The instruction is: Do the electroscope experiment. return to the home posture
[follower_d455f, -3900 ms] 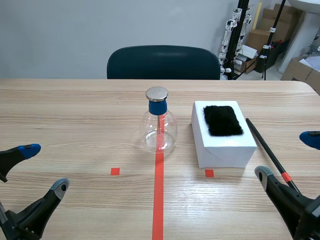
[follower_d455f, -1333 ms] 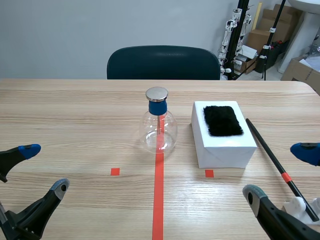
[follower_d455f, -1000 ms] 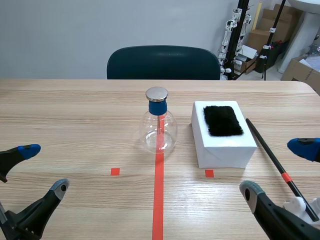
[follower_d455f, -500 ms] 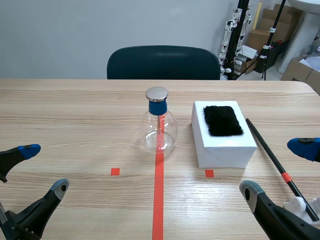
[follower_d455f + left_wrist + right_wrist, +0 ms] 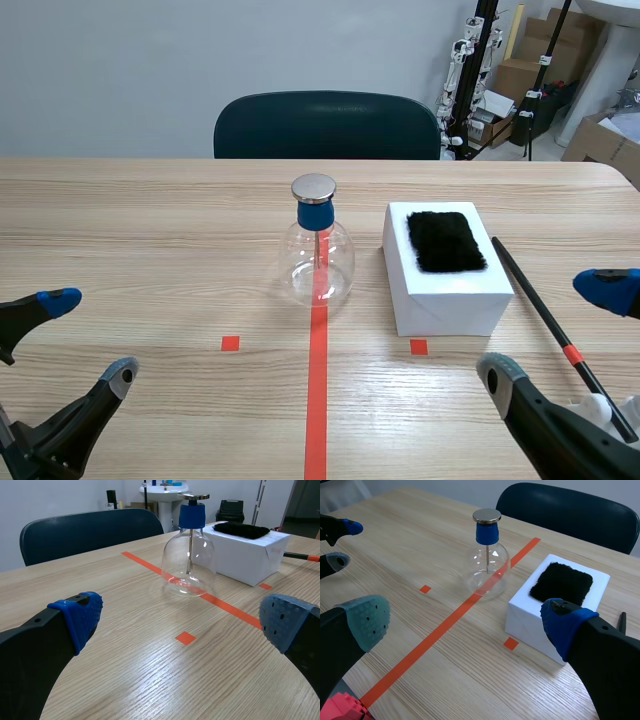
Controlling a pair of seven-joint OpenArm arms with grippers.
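Observation:
The electroscope (image 5: 317,245) is a clear glass flask with a blue neck and a round metal cap, standing on the red centre line; it also shows ahead of my left gripper (image 5: 189,555) and ahead of my right gripper (image 5: 488,555). Right of it sits a white box (image 5: 447,290) with a black fur pad (image 5: 445,241) on top. A black rod (image 5: 545,318) with a red band lies on the table beside the box. My left gripper (image 5: 62,340) is open at the near left corner, holding nothing. My right gripper (image 5: 555,335) is open at the near right, over the rod's near end.
A dark chair (image 5: 326,124) stands behind the table's far edge. Cardboard boxes (image 5: 600,140) and stands fill the room's back right. The other arm's fingertips (image 5: 337,542) show at the far side of the right wrist view.
The right gripper has moved inward and risen a little; it is still shifting slightly. The left arm, flask, box and rod have stayed put.

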